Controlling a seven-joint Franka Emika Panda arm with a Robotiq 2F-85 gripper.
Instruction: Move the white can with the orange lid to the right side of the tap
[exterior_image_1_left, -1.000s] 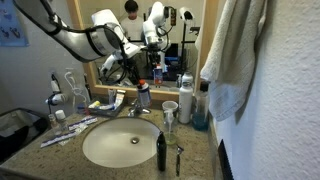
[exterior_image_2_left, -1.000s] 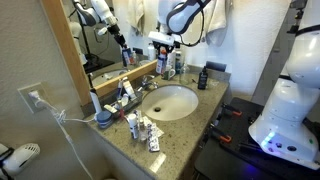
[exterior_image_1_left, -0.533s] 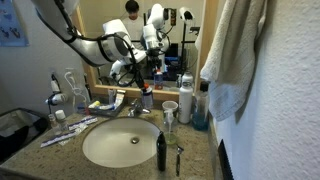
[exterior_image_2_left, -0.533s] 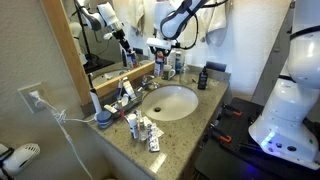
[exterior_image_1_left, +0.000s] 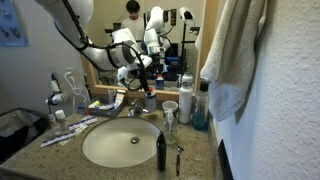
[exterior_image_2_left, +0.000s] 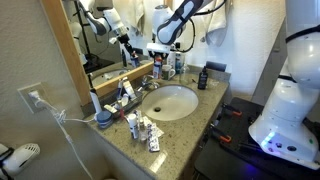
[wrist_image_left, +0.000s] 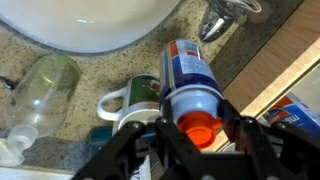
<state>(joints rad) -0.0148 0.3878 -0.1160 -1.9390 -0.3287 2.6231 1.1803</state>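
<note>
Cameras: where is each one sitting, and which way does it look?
Exterior view: faces the mirror across the basin; arm shows at upper left.
Exterior view: high beside the counter, looking along it; arm shows overhead.
Wrist view: looks down past the end effector at the white can with the orange lid.
All share the basin and tap.

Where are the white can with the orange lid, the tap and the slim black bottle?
white can with the orange lid (wrist_image_left: 186, 68): wrist view, on its printed label.
tap (wrist_image_left: 224, 16): wrist view, on the chrome spout.
slim black bottle (exterior_image_1_left: 160, 150): in an exterior view, on the middle of its body.
</note>
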